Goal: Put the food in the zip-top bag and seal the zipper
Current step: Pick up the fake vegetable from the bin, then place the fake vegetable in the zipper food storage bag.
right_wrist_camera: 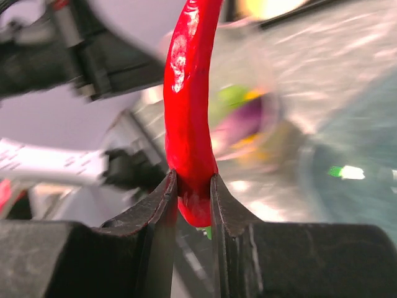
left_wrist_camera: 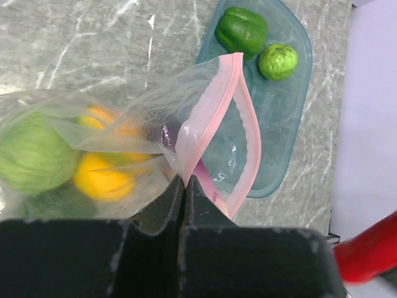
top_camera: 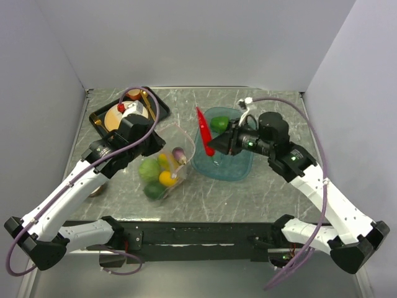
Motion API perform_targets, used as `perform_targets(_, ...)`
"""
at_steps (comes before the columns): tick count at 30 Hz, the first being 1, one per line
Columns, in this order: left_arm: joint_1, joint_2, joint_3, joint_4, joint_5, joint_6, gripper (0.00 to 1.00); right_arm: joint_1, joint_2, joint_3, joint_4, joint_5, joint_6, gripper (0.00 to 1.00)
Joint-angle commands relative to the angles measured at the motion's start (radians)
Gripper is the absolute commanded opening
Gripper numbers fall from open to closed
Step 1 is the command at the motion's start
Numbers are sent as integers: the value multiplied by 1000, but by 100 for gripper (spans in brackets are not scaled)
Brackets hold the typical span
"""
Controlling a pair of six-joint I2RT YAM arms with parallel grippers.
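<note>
Chili (top_camera: 203, 127), clamped by one end in the right gripper (right_wrist_camera: 192, 183), sits just right of the zip-top bag (top_camera: 173, 141), its mouth pinched open by the left gripper (left_wrist_camera: 184, 186).

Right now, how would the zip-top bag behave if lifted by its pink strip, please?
Probably floppy: the zip-top bag is thin crinkled film; its zipper bows open where the left gripper pinches it. It would likely sag and swing, since the lemon and a green fruit sit bunched deep inside.

Clear zip-top bag (left_wrist_camera: 142, 115), pink zipper (left_wrist_camera: 214, 105) gaping, holds green, yellow and purple food. Red chili (right_wrist_camera: 186, 105) is held upright aloft. Green pepper (left_wrist_camera: 242, 30) and green round fruit (left_wrist_camera: 278, 61) lie in the teal tub (left_wrist_camera: 284, 118).
</note>
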Motion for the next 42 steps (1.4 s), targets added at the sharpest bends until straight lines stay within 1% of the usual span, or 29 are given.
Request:
perform_targets(1, 1, -7, -3, 52, 27, 17, 1, 94, 63, -13, 98, -98, 105, 20)
perform_targets(4, 1, -13, -8, 55, 24, 17, 1, 147, 93, 10, 69, -74, 99, 21)
perform_targets(7, 1, -17, -20, 63, 22, 12, 1, 160, 136, 38, 6, -78, 88, 21)
perform_targets(12, 1, -22, -41, 77, 28, 9, 1, 181, 161, 53, -64, -78, 82, 22)
perform_targets(17, 1, -30, -57, 100, 38, 15, 1, 187, 187, 55, -112, -48, 91, 23)
perform_targets(20, 1, -28, -72, 129, 77, 34, 1, 186, 235, 91, -146, -69, 96, 23)
perform_targets(22, 1, -28, -87, 146, 108, 47, 1, 187, 264, 130, -169, -45, 111, 24)
perform_targets(26, -13, -45, -132, 172, 123, 63, 1, 180, 327, 189, -187, -34, 160, 25)
perform_targets(30, -46, -76, -161, 190, 122, 72, 1, 178, 418, 269, -204, -37, 182, 25)
perform_targets(32, -62, -94, -164, 196, 119, 73, 1, 177, 454, 323, -233, 7, 180, 25)
perform_targets(34, -72, -105, -158, 193, 111, 74, 1, 177, 506, 358, -273, 17, 161, 25)
perform_targets(36, -78, -120, -146, 184, 94, 72, 1, 180, 549, 412, -336, 82, 139, 26)
perform_targets(39, -79, -139, -135, 182, 62, 69, 1, 183, 571, 432, -373, 135, 122, 26)
perform_targets(42, -78, -143, -127, 184, 48, 72, 1, 187, 575, 430, -384, 121, 102, 29)
